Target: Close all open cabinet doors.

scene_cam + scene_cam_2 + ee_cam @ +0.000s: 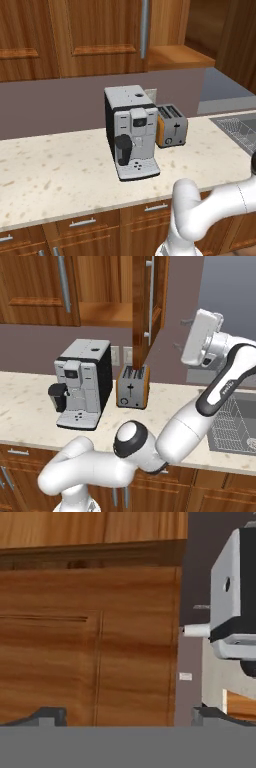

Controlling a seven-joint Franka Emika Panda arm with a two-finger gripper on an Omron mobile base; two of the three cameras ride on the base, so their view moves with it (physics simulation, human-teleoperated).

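So the job's not done yet as far as I can judge. In the right base view there's one cabinet door (145, 306) swung out edge-on toward the camera, directly above the toaster (133, 387), with its long silver handle on the side facing the arm. The open shelf behind it shows too. That one clearly needs pushing shut.

The closed door (37, 288) up and left of the toaster, above the coffee machine (82, 383), sits flush with its frame, so that one looks fine. Same thing from the left base view: a shut door (102, 32) above the coffee machine and an exposed cabinet shelf (177, 57) up and right of the toaster.

The gripper (181, 333) is raised up right of the open door, near it but apart, no contact that I can see. The hand view looks across at the door's flat wooden face (90, 647) with the coffee machine off to one side. Jaws look spread wide, fingertips (47, 716) far apart, holding nothing.

My guess: at least one door left to close, and the arm's lined up on its outer side to shove it. Can't say if more open doors exist outside these shots.
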